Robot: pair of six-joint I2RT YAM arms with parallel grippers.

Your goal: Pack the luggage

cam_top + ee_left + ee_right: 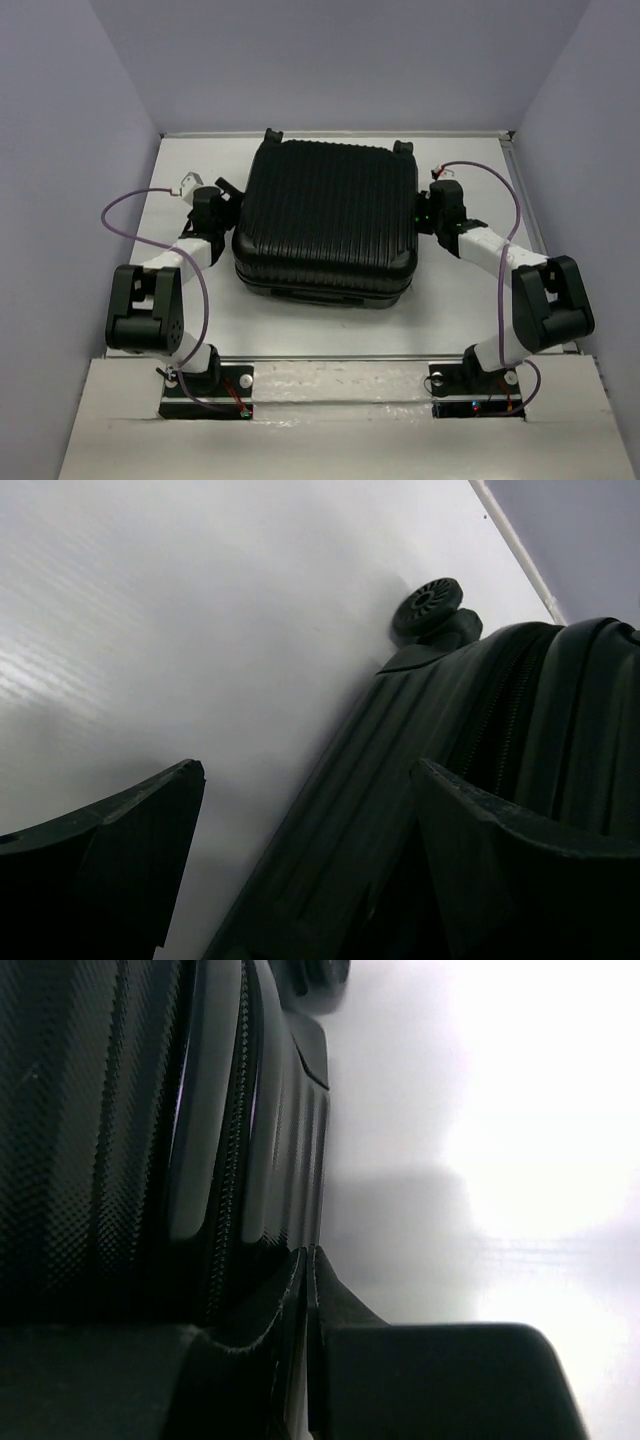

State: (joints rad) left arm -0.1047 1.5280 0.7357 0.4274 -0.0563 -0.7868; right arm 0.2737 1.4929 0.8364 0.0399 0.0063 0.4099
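Black luggage lies closed — left tool spread wide, right tool clenched.

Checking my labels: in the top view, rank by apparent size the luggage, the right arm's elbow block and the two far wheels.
1. luggage
2. right arm's elbow block
3. far-left wheel and far-right wheel: alike, unranked

Beyond the right pincer, the luggage runs off the left and top edges, with a wheel half cut away. Beside the left pincer its shell leaves the view rightward and below, the inside hidden.
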